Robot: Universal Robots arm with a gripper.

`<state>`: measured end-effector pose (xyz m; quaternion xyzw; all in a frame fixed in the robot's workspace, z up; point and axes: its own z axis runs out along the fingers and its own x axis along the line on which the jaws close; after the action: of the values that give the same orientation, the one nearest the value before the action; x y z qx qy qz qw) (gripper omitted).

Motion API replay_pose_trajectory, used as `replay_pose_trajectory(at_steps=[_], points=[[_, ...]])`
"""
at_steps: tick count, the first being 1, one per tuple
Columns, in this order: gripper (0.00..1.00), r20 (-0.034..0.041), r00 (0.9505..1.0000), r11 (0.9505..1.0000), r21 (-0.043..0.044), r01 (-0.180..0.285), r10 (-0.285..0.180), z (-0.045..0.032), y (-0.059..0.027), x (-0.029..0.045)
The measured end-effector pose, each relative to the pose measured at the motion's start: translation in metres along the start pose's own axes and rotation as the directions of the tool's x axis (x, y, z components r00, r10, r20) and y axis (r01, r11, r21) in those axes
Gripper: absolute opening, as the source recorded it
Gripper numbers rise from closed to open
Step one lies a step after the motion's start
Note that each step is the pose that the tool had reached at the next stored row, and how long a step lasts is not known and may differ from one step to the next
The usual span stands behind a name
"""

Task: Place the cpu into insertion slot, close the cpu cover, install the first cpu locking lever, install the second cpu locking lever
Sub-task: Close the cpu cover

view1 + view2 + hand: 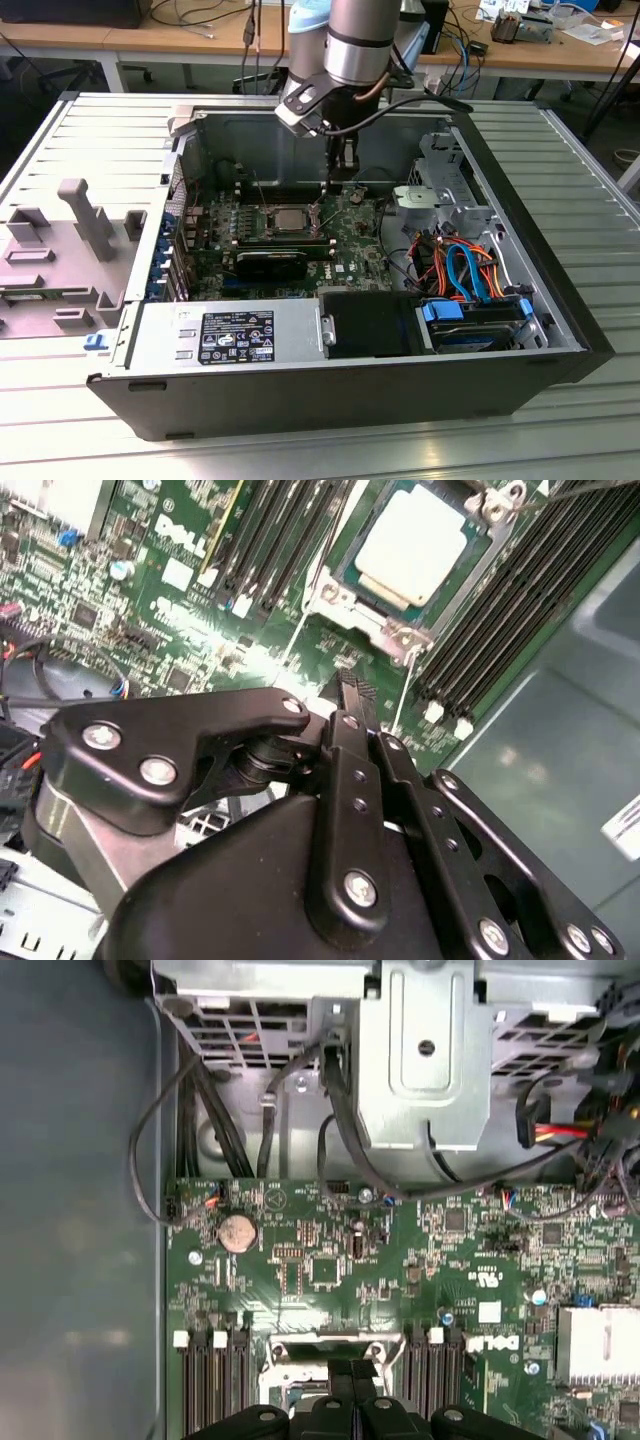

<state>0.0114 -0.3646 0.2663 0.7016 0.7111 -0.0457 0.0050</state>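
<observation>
Black metal links of the gripper (352,692) sit closest in the second wrist view. Its two fingers are pressed together at the tip, with nothing between them that I can make out. Just past that tip, and a bit lower, lies the cpu (415,540). It is a flat square with a shiny grey top, so it has no long side. It sits down inside the insertion slot (335,595). The cpu cover (400,625) looks like it lies flat around the chip, which shows through the window. Two thin wires run along two sides of the slot, and their long way points back toward the gripper. One locking lever (294,645) passes on one side of the tip and the other locking lever (404,698) passes on the other side. So the tip is between them and near both. I cannot tell if it touches either one. Both wires seem to stick up off the board, so I think they are not hooked down yet. Long black memory slots (480,630) lie on both sides of the socket, on the green board (330,1260). In the exterior view the arm (355,40) comes straight down into the open computer case (300,400). Its wrist faces down and its fingers point at the board, right beside the slot.
</observation>
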Motion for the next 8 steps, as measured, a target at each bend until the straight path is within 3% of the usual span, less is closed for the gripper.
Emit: replay_pose_trajectory(at_steps=[4,7,8], points=[[0.11,-0.0002,1.0000,0.9999,0.0121,0.001,-0.001,-0.0012,0.0129,-0.0002],[0.11,-0.0007,1.0000,0.9993,0.0378,0.003,-0.003,-0.0020,0.0338,-0.0005],[0.11,-0.0008,1.0000,0.9992,0.0402,0.003,-0.003,-0.0017,0.0354,-0.0005]])
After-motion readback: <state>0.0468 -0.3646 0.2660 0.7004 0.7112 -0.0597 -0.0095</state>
